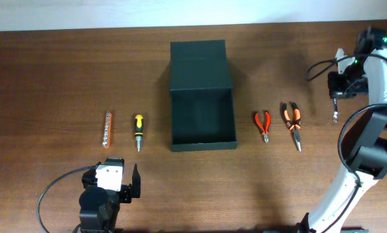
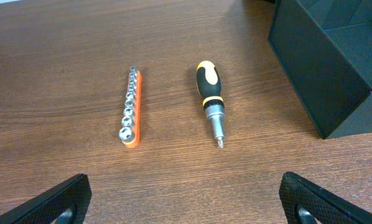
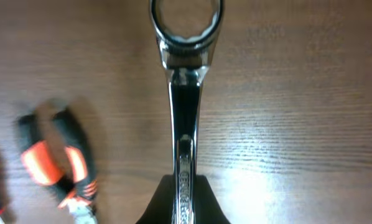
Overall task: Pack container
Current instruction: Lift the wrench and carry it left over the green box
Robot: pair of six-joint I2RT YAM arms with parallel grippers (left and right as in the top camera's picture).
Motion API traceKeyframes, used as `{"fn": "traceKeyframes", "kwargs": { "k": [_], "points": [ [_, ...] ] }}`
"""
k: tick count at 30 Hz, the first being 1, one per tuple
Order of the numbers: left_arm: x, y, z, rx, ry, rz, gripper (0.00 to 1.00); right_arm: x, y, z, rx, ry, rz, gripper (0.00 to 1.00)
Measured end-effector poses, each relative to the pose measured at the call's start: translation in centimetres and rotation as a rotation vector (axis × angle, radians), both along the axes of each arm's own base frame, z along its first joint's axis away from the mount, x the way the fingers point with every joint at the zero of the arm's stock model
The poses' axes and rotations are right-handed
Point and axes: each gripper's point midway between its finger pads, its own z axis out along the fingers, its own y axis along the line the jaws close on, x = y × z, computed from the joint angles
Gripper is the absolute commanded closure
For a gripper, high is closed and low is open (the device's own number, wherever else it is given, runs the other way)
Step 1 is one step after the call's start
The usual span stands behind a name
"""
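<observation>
The container [image 1: 202, 137], a dark green-black box, stands open in the middle of the table with its flap lid [image 1: 199, 63] folded back; its corner shows in the left wrist view [image 2: 323, 74]. My right gripper [image 1: 336, 97] is at the far right, shut on a chrome wrench [image 3: 185, 112] whose ring end points away from the fingers [image 3: 185, 196], above the wood. My left gripper [image 2: 186, 205] is open and empty, low over the table near its front edge [image 1: 130, 188], short of the screwdriver.
An orange socket rail [image 1: 107, 129] [image 2: 130, 112] and a yellow-black screwdriver [image 1: 138, 131] [image 2: 211, 99] lie left of the container. Red pliers [image 1: 263, 125] and orange long-nose pliers [image 1: 292, 124] lie to its right; the orange pliers show blurred in the right wrist view [image 3: 55, 165].
</observation>
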Motion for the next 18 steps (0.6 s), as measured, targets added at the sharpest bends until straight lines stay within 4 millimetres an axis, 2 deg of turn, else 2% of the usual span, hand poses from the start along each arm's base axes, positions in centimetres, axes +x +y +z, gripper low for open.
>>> {"fn": "traceKeyframes", "kwargs": {
  "k": [4,8,11,16,18],
  "points": [
    [0.0,0.0,0.0,0.0,0.0,0.0,0.01,2.3,2.4,3.1,-0.008,-0.068,0.062,0.96],
    [0.0,0.0,0.0,0.0,0.001,0.0,0.01,4.1,6.2,6.0,-0.021,-0.129,0.153,0.96],
    [0.0,0.0,0.0,0.0,0.0,0.0,0.01,5.0,9.9,7.8,-0.023,-0.162,0.252,0.96],
    [0.0,0.0,0.0,0.0,0.0,0.0,0.01,4.7,15.6,9.0,-0.013,-0.157,0.426,0.96],
    [0.0,0.0,0.0,0.001,0.0,0.0,0.01,4.3,17.2,8.9,-0.011,-0.145,0.48,0.96]
  ]
}}
